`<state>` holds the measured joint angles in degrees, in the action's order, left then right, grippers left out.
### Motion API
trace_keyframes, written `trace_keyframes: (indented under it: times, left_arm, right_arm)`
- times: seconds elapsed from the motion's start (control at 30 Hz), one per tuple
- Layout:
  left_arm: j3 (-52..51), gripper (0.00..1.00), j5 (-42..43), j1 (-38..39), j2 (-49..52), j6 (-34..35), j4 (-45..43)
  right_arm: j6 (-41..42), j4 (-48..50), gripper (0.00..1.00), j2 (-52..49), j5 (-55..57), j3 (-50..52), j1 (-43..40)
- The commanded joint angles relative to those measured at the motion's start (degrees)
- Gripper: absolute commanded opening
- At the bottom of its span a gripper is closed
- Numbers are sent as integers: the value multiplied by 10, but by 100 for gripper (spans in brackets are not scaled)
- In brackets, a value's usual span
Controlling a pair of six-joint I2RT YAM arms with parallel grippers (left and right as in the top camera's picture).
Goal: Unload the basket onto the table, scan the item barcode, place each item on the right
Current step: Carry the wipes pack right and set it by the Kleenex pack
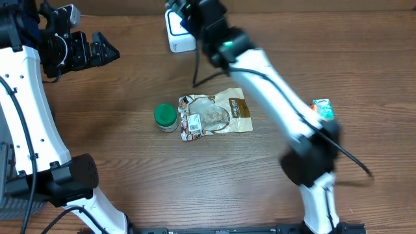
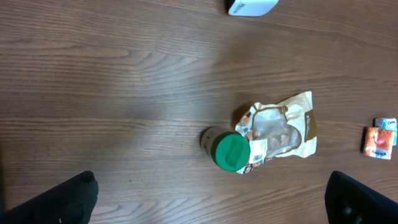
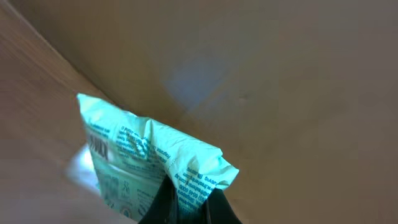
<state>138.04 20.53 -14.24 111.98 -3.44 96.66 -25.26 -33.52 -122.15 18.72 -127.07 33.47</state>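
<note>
Right claw (image 3: 189,210) tight on pale-green packet (image 3: 146,152), long axis up-left from claw; left claw (image 2: 211,196) wide.

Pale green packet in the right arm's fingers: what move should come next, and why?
Probably a carry away from the white scanner to the small packets at the right, to set it down. The right fingers are pinched shut on the edge of the pale green packet, and overhead that arm sweeps over the scanner.
</note>
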Motion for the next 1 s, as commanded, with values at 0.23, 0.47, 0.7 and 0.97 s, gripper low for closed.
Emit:
trace_keyframes:
  times: [0.23,0.47,0.7,0.97]
  left_arm:
    - [5,99,-2,4,-3,-11,1]
    - [5,100,-2,4,-3,-11,1]
    - [5,100,-2,4,-3,-11,1]
    - [5,100,-2,4,-3,-11,1]
  right_arm:
    - [447,-380,4,186,-45,-15,-99]
    - [532,-550,4,174,-91,43,-228]
    - [528,-486,4,174,-104,216,-295]
    - [525,-327,4,174,-62,397,-329]
